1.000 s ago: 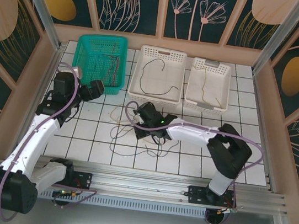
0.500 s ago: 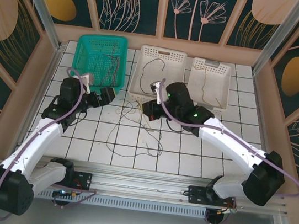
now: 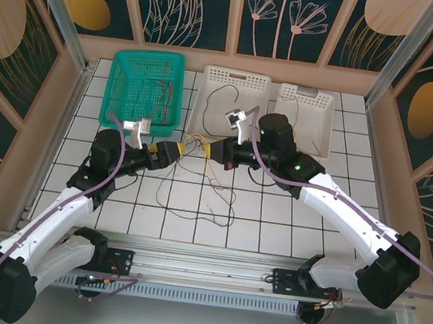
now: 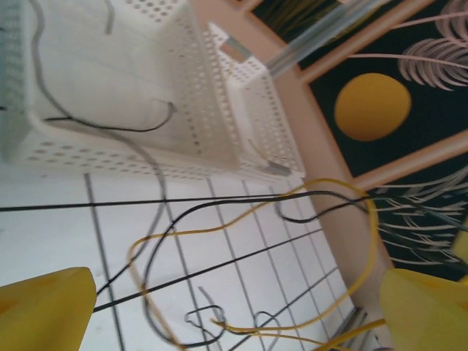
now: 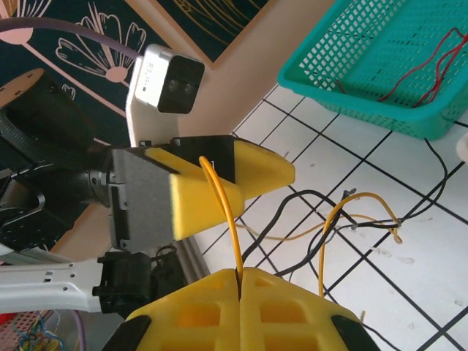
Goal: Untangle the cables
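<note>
My right pincer (image 5: pixel 240 275) is clenched on the yellow cable (image 5: pixel 229 219), held above the tiles; my left pincer (image 3: pixel 172 153) is released, just beside it; the other cables (image 3: pixel 212 206) lie tangled on the table (image 3: pixel 289 220); I judge we are separating yellow; next, the left must grip the strand.

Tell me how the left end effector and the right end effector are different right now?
The left end effector is open wide, while the right end effector is shut tight. The left end effector grips nothing, while the right end effector pinches a yellow cable. The left end effector reaches in from the green-basket side, the right end effector from the white-basket side. Both are yellow and point toward each other.
</note>
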{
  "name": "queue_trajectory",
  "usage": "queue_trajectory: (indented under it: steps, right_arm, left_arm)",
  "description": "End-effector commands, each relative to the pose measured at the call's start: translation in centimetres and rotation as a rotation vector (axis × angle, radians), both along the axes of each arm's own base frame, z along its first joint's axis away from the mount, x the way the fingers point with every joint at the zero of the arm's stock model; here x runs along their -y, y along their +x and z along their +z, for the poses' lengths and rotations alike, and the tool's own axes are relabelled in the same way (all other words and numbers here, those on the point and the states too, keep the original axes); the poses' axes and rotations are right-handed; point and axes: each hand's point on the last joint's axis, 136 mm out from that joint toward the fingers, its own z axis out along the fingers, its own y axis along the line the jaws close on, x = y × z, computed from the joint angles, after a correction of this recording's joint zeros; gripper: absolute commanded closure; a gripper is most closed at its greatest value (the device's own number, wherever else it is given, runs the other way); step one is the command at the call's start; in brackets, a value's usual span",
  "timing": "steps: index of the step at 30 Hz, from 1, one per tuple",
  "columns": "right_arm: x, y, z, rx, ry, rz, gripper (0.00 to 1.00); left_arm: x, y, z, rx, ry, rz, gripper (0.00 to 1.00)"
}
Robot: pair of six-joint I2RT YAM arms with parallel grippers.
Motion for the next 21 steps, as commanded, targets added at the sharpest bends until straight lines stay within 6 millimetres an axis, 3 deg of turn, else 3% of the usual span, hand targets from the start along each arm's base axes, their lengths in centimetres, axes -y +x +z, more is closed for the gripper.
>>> queue_trajectory:
  steps: [1, 11, 21]
  right_arm:
    - [-0.1, -0.6, 0.7, 0.001, 0.045, 0.037, 1.0]
    - [-0.1, -1.1, 0.1, -0.014, 0.044, 0.063, 1.0]
    - [0.2, -1.0, 0.3, -0.001, 0.047, 0.042, 1.0]
  left_arm:
    - [1.2, -1.3, 3.5, 0.128, -0.102, -0.083, 0.01]
    - [1.6, -2.9, 4.9, 0.217, -0.205, -0.139, 0.02]
    - [0.0, -3.8, 6.2, 0.294, -0.259, -0.058, 0.01]
